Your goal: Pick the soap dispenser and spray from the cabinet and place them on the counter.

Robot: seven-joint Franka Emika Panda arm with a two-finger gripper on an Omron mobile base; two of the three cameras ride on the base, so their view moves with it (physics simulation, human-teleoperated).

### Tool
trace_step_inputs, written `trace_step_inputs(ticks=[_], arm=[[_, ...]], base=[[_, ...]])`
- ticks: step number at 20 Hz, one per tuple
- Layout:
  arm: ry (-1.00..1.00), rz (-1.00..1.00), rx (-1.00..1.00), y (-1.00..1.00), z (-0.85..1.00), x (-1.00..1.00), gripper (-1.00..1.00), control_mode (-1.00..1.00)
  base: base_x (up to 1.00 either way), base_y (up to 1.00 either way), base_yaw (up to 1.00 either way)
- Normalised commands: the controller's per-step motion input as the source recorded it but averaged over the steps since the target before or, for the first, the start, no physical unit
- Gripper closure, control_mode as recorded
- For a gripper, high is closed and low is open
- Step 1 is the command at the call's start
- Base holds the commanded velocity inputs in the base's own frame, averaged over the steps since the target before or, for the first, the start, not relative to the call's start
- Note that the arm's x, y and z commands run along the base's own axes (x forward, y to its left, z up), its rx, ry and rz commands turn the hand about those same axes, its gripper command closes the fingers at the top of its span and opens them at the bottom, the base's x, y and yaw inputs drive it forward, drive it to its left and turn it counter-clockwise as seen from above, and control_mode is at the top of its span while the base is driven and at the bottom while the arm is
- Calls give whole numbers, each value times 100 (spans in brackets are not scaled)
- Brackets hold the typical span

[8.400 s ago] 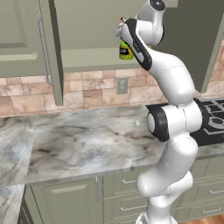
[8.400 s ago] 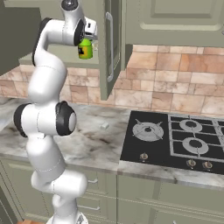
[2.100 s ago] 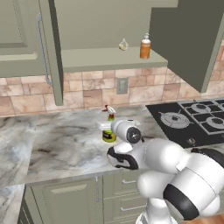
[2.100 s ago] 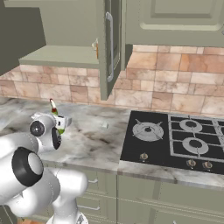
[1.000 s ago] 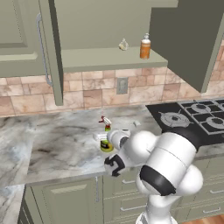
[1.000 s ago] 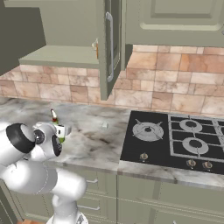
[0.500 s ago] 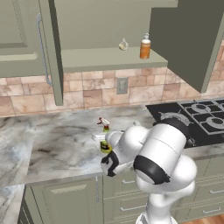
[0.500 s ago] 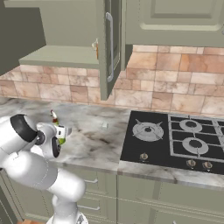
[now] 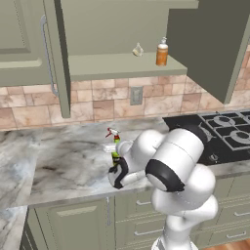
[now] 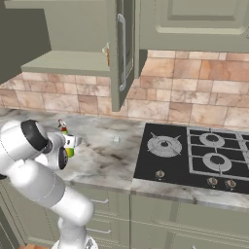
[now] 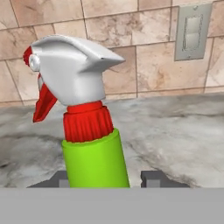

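The spray (image 11: 94, 157) stands upright on the counter (image 9: 73, 161), between the gripper's (image 11: 107, 178) fingers; whether they clamp it I cannot tell. The soap dispenser (image 9: 162, 52) sits in the cabinet (image 9: 122, 66) at one o'clock.

Upright spray (image 10: 68, 144) on marble counter (image 10: 104, 155)

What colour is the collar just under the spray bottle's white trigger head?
Red, ribbed, on the spray; clearest in the hand view.
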Motion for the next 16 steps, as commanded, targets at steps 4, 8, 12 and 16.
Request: trace_step_inputs(ticks=[4,8,12,16], arm=[[-2,1,0,0,-16,1,100,-100],[-1,0,0,0,0,0,100,-100],[-15,0,0,-1,0,-13,100,-100],[-14,0,0,0,0,-9,100,-100]], base=[[0,0,0],[0,0,0],[0,0,0],[0,0,0]])
